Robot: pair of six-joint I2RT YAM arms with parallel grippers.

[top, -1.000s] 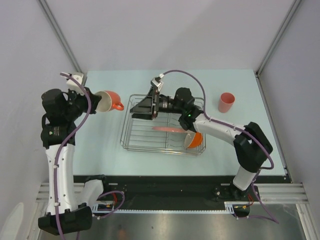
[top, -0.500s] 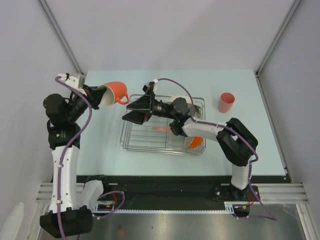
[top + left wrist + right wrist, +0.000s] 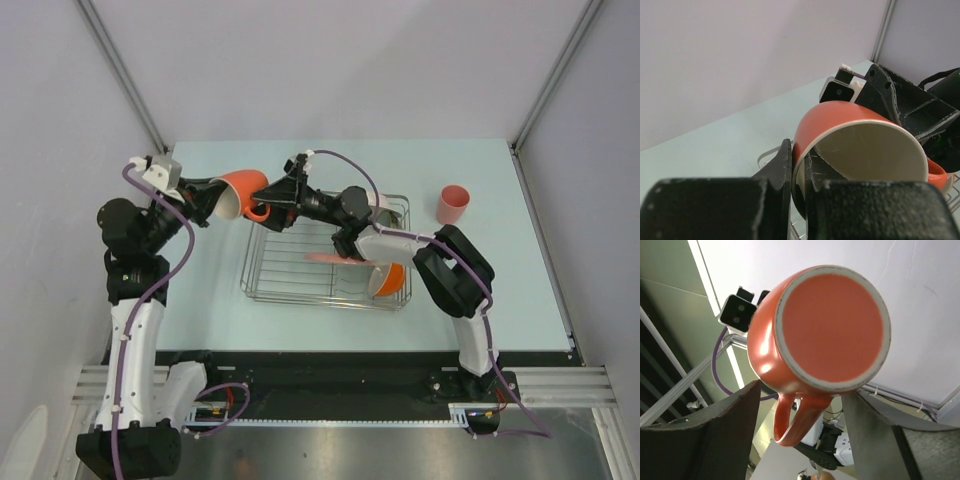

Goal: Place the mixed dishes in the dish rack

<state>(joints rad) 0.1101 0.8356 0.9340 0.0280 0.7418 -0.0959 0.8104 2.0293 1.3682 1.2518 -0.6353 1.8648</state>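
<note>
An orange handled mug (image 3: 240,190) hangs tilted in the air over the left end of the dish rack (image 3: 262,278). My left gripper (image 3: 799,167) is shut on its rim, one finger inside and one outside. In the right wrist view I see the mug's base (image 3: 832,322), and its handle (image 3: 800,415) hangs between the fingers of my right gripper (image 3: 802,412), which stand open on either side of it. A salmon-pink plate (image 3: 335,258) and an orange bowl (image 3: 390,281) are in the rack. A salmon-pink cup (image 3: 452,204) stands on the table at the right.
The rack's upright tines lie below the right gripper. A white dish (image 3: 378,205) shows at the rack's far side behind the right arm. The right arm stretches across the rack from the right. Grey walls close in the table on three sides.
My left arm has carried the mug rightward to the rack's left end. My right gripper has reached left to the mug, and its jaws have narrowed around the handle.
</note>
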